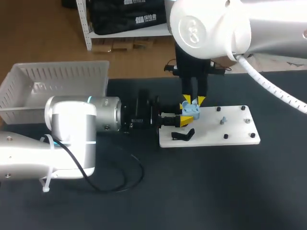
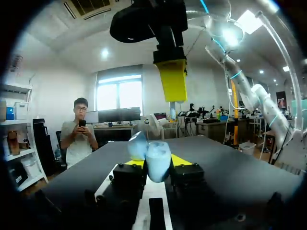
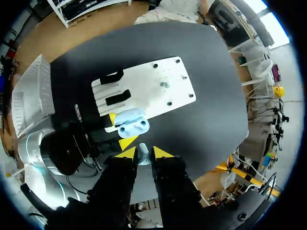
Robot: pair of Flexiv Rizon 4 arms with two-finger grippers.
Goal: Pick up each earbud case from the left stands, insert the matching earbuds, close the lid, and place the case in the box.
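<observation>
The open light-blue earbud case (image 1: 191, 111) was clamped in the left gripper (image 2: 157, 161) near the white board's (image 1: 235, 129) far left corner, with an earbud (image 3: 144, 157) pinched in the right gripper (image 3: 143, 153) just above it.

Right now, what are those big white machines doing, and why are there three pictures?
They are two robot arms at a dark table. One picture looks down from above; the other two come from small cameras on each arm's wrist. The left claw is shut on a light blue earbud case with its lid open. The right claw hangs just above it, pinching a small pale piece, probably an earbud. On the table lie a white board with black stands and a white box.
</observation>
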